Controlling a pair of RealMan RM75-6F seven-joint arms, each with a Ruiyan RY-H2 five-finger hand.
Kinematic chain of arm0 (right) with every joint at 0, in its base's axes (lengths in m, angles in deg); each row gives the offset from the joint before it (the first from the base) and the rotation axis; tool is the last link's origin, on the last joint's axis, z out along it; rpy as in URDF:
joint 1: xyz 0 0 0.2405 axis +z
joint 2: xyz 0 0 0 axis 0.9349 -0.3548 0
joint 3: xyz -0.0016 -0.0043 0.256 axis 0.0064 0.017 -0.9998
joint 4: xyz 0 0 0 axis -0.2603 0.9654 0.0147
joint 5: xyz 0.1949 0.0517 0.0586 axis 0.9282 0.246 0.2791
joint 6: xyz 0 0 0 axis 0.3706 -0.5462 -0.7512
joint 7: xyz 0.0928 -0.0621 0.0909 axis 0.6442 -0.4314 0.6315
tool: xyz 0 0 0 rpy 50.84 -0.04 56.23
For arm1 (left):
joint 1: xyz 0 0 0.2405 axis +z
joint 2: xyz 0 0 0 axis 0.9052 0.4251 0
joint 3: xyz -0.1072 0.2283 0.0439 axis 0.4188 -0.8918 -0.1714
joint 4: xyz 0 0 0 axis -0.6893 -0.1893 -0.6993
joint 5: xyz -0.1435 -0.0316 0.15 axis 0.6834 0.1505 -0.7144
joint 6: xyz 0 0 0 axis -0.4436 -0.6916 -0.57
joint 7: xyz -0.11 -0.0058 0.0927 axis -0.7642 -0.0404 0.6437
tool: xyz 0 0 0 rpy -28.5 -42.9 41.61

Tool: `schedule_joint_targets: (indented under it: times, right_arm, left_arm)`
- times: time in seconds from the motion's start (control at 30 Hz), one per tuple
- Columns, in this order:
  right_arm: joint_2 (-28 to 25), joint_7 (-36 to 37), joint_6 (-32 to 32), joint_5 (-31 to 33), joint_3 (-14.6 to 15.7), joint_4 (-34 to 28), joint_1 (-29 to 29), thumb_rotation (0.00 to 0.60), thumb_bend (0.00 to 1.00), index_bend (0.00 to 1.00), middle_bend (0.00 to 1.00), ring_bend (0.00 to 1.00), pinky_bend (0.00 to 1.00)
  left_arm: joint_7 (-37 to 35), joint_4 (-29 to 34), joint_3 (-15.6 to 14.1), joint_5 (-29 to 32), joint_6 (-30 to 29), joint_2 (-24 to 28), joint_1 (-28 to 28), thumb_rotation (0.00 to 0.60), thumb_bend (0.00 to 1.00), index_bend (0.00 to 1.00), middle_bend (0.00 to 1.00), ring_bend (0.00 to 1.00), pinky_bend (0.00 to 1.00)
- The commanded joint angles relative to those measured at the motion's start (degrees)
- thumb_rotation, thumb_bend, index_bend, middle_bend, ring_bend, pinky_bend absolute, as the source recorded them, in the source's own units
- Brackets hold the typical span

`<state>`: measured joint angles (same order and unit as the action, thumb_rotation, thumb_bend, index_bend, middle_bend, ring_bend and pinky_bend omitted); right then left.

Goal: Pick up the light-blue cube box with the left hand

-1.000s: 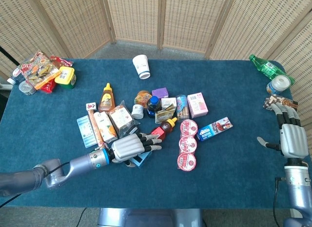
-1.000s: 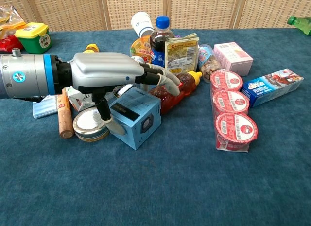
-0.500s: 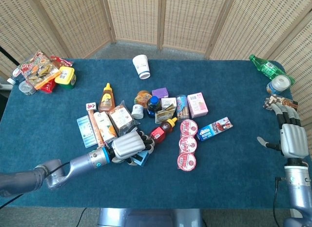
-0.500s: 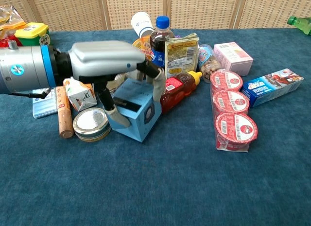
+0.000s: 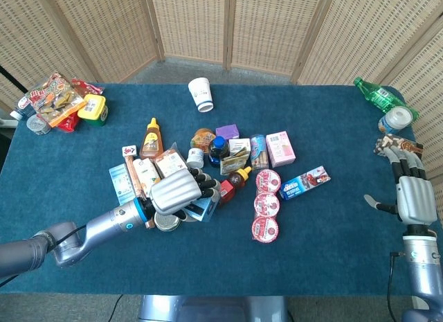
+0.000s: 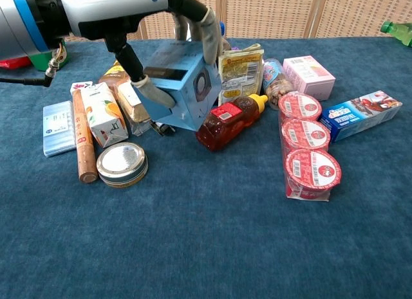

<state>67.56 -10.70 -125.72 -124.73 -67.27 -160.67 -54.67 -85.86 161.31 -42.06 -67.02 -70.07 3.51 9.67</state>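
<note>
your left hand (image 6: 122, 6) gripped the light-blue cube box (image 6: 182, 85) from above, thumb on its near-left face and fingers (image 6: 207, 30) over the far-right edge. the box hung tilted, clear of the cloth, just left of the red sauce bottle (image 6: 228, 121). your right hand (image 5: 414, 197) lay spread and empty, well apart at the right.

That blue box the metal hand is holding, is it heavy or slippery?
Probably light: the left hand holds the light-blue cube box tilted above the table, pinched from the sides. Its flat faces look stiff, likely cardboard, and may slip.
</note>
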Motion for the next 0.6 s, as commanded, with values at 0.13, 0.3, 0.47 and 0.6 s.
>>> schedule_joint_targets:
  times: [0.13, 0.3, 0.47, 0.6]
  right_arm:
    - [0.0, 0.0, -0.1, 0.0, 0.0, 0.0, -0.1, 0.6, 0.05, 0.09, 0.0, 0.0, 0.0]
    - [0.0, 0.0, -0.1, 0.0, 0.0, 0.0, -0.1, 0.6, 0.05, 0.09, 0.0, 0.0, 0.0]
    - [0.0, -0.1, -0.1, -0.1, 0.0, 0.0, -0.1, 0.6, 0.05, 0.09, 0.0, 0.0, 0.0]
    - [0.0, -0.1, -0.1, -0.1, 0.0, 0.0, -0.1, 0.6, 0.05, 0.09, 0.0, 0.0, 0.0]
  left_arm:
    - [0.2, 0.5, 0.5, -0.1, -1.0, 0.4, 0.1, 0.6, 0.07, 0.44, 0.49, 0.52, 0.67]
    - [0.4, 1.3, 1.3, -0.3, -1.9, 1.2, -0.1, 0.6, 0.07, 0.44, 0.49, 0.52, 0.67]
    - [0.7, 1.8, 1.7, -0.3, -2.5, 1.8, 0.0, 0.6, 0.07, 0.44, 0.49, 0.52, 0.67]
    - [1.5, 1.9, 2.2, -0.6, -3.4, 2.0, 0.0, 0.6, 0.07, 0.44, 0.49, 0.52, 0.67]
